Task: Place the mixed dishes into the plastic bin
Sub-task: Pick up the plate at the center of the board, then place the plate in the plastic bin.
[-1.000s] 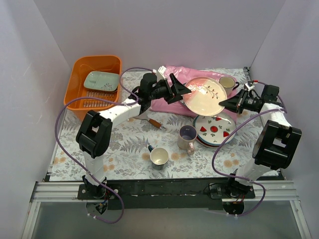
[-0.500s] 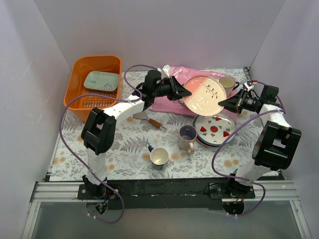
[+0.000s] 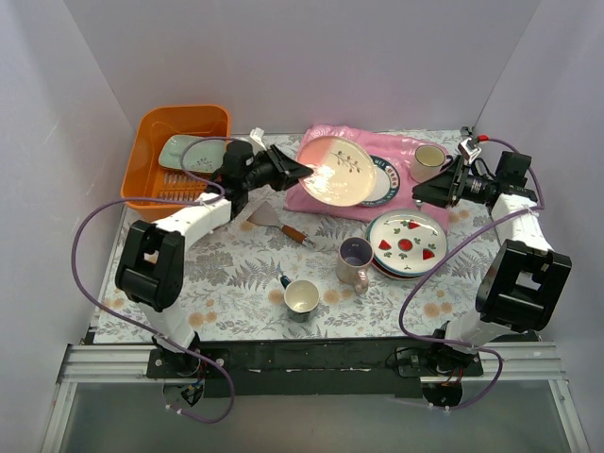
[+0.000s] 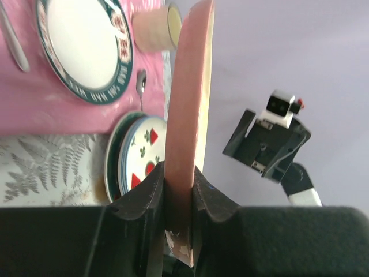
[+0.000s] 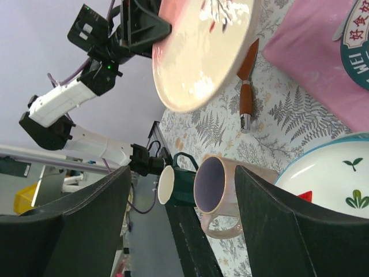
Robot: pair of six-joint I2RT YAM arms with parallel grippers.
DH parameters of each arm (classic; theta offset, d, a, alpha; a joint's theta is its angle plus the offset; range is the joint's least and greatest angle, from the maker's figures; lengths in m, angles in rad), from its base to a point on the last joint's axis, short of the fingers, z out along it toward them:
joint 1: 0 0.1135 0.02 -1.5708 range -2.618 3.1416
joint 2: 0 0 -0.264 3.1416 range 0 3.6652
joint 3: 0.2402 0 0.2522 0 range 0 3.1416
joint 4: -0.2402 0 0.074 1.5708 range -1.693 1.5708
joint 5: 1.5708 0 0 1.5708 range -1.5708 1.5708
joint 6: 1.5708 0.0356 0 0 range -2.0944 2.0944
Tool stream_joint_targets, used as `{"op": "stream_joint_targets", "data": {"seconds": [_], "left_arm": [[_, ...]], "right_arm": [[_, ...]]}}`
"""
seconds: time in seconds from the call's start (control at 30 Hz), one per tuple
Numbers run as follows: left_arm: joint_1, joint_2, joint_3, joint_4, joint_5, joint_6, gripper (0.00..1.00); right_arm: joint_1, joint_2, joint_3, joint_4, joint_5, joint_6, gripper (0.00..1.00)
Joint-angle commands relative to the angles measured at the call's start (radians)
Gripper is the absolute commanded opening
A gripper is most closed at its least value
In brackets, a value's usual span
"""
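Note:
The pink plate point(image 3: 338, 170) hangs tilted over the table's middle, and my left gripper point(image 3: 293, 172) is shut on its left rim. In the left wrist view the plate's edge point(image 4: 187, 109) stands clamped between the fingers of that gripper point(image 4: 179, 190). My right gripper point(image 3: 427, 192) stands open to the right of the plate, apart from it, with nothing between its fingers point(image 5: 86, 225). The orange plastic bin point(image 3: 143, 179) at the back left holds a mint-green plate point(image 3: 191, 153). A white plate with red fruit marks point(image 3: 406, 242), a lilac mug point(image 3: 356, 261) and a dark green mug point(image 3: 302, 297) rest on the table.
A blue-rimmed white plate point(image 3: 385, 179) lies on a pink cloth point(image 3: 415, 149) at the back, with a cream mug point(image 3: 429, 159) beside it. A brown-handled spatula point(image 3: 288, 229) lies left of the lilac mug. White walls close in three sides.
My left gripper has shut on the pink plate and carried it left, uncovering the blue-rimmed plate. My right gripper has let go of the plate and opened.

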Motion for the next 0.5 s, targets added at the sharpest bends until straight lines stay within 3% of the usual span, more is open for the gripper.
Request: {"op": "stream_joint_targets", "data": {"seconds": [0.0,0.47], "left_arm": [[0.092,-0.208,-0.005,0.155,0.015,-0.039,0.00],[0.417,-0.352,-0.057,0.118,0.040,-0.065,0.00]], "right_arm": [[-0.006,-0.037,0.037,-0.003,-0.087,-0.097,0.80],[-0.005,-0.049,0.026,-0.059,-0.061,-0.199,0.80]]}}
